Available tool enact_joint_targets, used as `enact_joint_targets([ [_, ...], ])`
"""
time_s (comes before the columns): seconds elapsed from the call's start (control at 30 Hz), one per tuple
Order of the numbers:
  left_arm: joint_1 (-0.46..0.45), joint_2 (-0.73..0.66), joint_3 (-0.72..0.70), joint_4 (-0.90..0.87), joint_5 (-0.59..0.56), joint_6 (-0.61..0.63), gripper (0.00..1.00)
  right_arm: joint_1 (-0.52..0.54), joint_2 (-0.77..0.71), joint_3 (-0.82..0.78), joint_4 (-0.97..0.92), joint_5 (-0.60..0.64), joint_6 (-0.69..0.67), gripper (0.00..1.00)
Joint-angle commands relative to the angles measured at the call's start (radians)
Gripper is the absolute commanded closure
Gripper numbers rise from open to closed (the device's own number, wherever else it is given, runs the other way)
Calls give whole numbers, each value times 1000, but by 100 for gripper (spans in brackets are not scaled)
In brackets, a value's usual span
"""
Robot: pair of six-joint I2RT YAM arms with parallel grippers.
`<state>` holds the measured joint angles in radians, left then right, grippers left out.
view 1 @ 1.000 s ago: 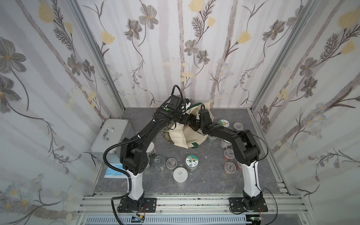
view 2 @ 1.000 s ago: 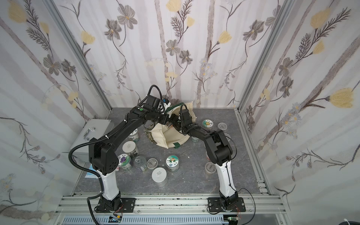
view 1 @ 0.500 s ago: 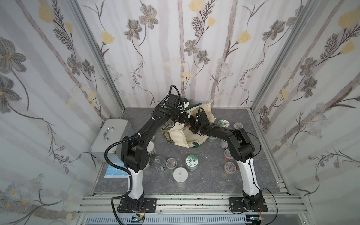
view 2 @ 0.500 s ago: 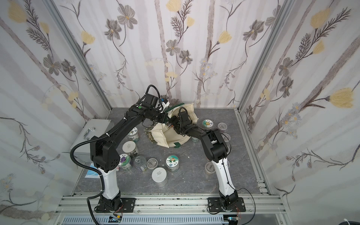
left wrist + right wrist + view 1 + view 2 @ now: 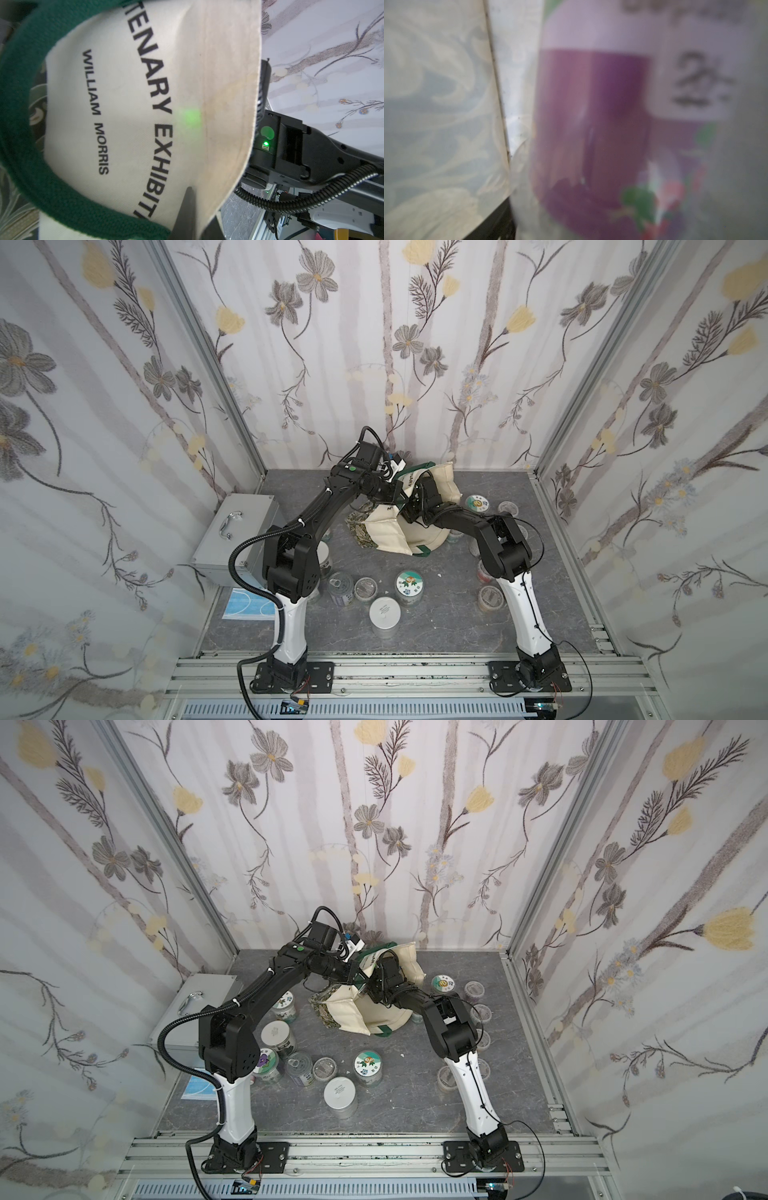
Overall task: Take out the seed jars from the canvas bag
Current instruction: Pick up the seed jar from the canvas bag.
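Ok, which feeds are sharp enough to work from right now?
Right wrist view: badly out of focus, a purple-labelled jar close up. Left wrist view: canvas bag lettering crisp, green glow on the cloth. Both top views: sharp, evenly lit.

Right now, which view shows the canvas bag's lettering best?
The left wrist view: the lettering on the canvas bag fills it, sharp and readable. Both top views show only a few tiny letters. The right wrist view shows none.

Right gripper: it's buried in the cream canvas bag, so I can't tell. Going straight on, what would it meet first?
Probably the purple-labelled clear jar inside the cream canvas bag; blur hides how close it is.
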<state>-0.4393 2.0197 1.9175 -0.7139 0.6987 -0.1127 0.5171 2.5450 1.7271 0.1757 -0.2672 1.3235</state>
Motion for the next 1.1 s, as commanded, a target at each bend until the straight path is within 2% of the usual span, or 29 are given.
enact_joint_targets([
  [0.0, 4, -1, 7, 18, 111, -25, 100, 1, 6, 9, -1, -4, 18, 31],
  [0.17, 14, -12, -1, 22, 112, -25, 100, -2, -24, -12, 2, 5, -19, 44],
  [0.5, 46, -46, -74, 46, -22, -16, 100, 0, -243, -179, 184, 45, -167, 50],
  [0.63, 71, -56, -89, 53, -77, -28, 100, 3, -362, -256, 162, 79, -267, 50],
  [0.73, 92, -57, -83, 62, -99, -59, 100, 11, -470, -369, 165, 116, -337, 50],
  [0.87, 119, -33, -73, 90, -53, -129, 100, 33, -643, -554, 202, 176, -422, 50],
  [1.07, 129, -18, -79, 71, -91, -151, 100, 108, -924, -786, 198, 326, -589, 50],
])
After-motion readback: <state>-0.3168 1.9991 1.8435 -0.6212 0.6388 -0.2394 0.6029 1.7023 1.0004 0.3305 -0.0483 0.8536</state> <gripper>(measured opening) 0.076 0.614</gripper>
